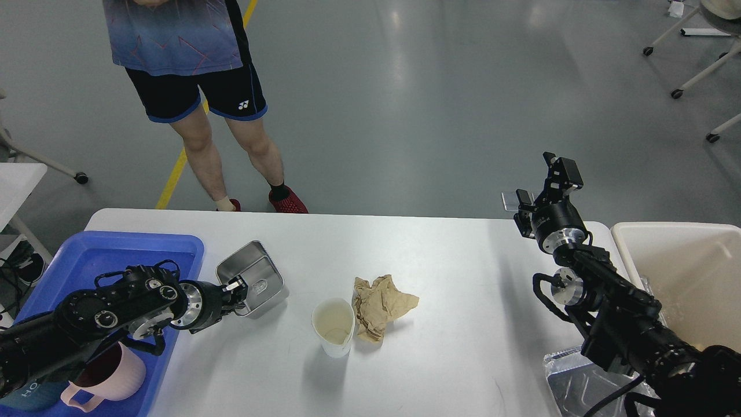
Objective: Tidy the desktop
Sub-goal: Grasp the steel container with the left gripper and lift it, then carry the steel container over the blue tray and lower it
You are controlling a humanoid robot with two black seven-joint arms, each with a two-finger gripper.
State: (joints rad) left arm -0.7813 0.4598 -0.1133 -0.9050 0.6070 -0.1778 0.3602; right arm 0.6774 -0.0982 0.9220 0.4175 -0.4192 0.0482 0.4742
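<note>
Your desktop (451, 255) fills the lower middle of the head view, a wide white surface with rounded far corners. Left end effector (239, 288) sits low over the surface's left part, just right of the blue tray (173, 243), its fingers pinching the near rim of a tilted steel container (252, 275). Right end effector (541, 182) stands raised above the surface's far right corner, fingers spread, nothing between them.

Near centre of the surface: a white paper cup (334, 325), upright, with crumpled brown paper (379, 304) touching its right side. Both lie well apart from either end effector, between the two.

A pink mug (113, 376) rests in the blue tray under your left arm. A beige bin (683, 278) stands off the right edge. A foil tray (573, 385) lies at the near right corner, partly hidden by your right arm. A person's legs (231, 150) stand beyond the far edge.
</note>
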